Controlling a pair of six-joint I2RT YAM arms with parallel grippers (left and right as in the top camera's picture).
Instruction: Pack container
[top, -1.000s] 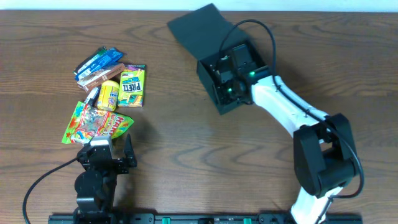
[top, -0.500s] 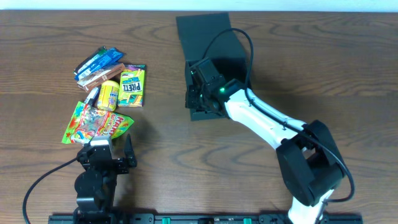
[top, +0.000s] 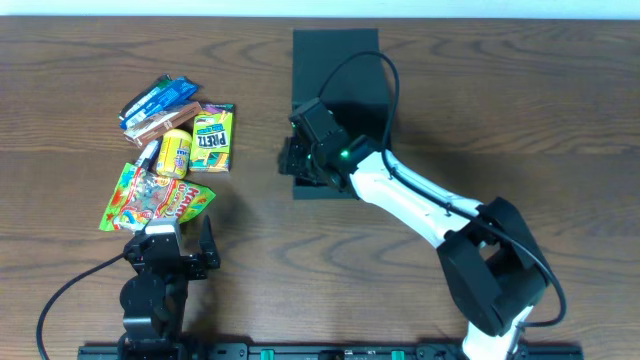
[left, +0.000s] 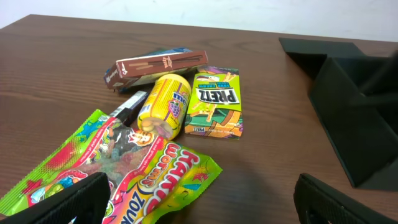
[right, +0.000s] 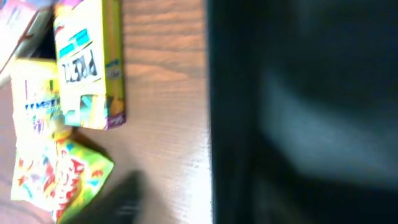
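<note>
The container (top: 335, 70) is a dark teal-green box that lies square to the table at the back centre, its flat lid open toward the far edge. My right gripper (top: 297, 157) is at the box's left wall with its jaws apart. In the blurred right wrist view, one dark finger (right: 118, 199) stands outside the wall over bare wood, and the other is lost in the dark container (right: 298, 112). My left gripper (left: 211, 205) rests open and empty at the near left, just short of the Haribo bag (left: 118, 168).
Snacks lie in a cluster at the left: Haribo bag (top: 155, 203), yellow can (top: 175, 152), green Pretz box (top: 213, 138), brown stick box (top: 165, 120), blue packet (top: 157, 98). The right arm's white link (top: 410, 200) crosses the centre right.
The right gripper pulled the container left and turned it until it lay square. Its jaws, shut on the wall before, have now come apart. The left arm has not moved.
</note>
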